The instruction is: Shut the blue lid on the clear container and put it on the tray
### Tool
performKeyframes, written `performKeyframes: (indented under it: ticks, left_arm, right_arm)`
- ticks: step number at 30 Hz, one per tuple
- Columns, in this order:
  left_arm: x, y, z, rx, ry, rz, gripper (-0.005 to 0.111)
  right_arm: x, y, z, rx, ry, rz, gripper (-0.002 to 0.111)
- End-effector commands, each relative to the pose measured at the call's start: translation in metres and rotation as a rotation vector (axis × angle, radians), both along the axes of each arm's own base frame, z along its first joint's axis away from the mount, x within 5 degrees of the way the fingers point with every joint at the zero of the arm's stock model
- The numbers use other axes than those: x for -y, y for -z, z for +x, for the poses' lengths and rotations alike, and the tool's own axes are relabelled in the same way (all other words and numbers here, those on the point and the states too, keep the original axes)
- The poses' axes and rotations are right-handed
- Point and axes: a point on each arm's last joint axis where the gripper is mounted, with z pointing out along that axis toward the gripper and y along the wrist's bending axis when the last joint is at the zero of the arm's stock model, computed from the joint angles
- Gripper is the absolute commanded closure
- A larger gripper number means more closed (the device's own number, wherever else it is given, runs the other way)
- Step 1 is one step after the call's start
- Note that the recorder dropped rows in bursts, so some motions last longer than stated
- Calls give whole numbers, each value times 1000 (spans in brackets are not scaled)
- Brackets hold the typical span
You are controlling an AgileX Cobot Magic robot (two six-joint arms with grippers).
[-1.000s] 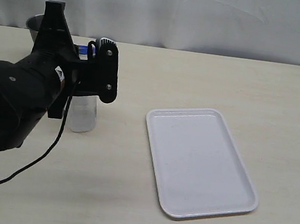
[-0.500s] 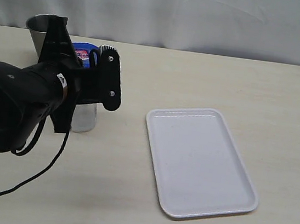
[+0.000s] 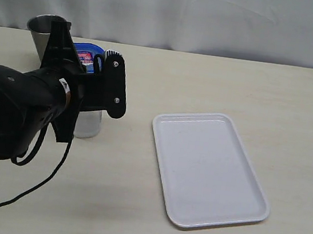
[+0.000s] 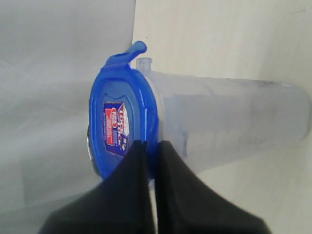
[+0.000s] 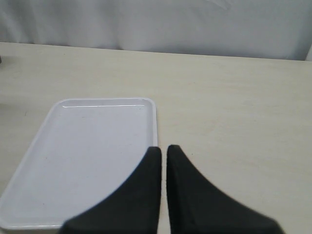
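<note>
Our left gripper (image 4: 152, 144), jaws slightly apart, has its tips pinching the rim of the small bright-blue plastic lid (image 4: 122, 126) on the tall clear plastic container (image 4: 229, 122), which stands well apart from the flat white rectangular tray (image 3: 210, 170). One tab looks unlatched, we think. An off-centre push could tip the container toward the grey steel cup (image 3: 38, 27). Our right gripper (image 5: 163, 148) is clenched and empty. The pale tabletop (image 3: 235, 87) has a white curtain (image 3: 216, 15) behind it.

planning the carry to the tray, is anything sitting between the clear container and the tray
Nothing visible does. Only bare table lies between the clear container and the tray. The steel cup stands behind the container, on the side away from the tray, so it is off that path.
</note>
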Motion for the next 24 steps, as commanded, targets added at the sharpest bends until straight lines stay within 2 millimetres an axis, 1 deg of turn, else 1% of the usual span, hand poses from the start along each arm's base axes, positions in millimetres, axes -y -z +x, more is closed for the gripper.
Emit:
performKeyframes:
  ticks: [1, 24]
  left_arm:
    - [2, 0, -3, -10, 9, -10, 107]
    - [4, 1, -3, -21, 27, -23, 107]
  right_arm:
    - [0, 1, 0, 5, -3, -2, 104]
    - [0, 1, 0, 5, -3, -2, 104]
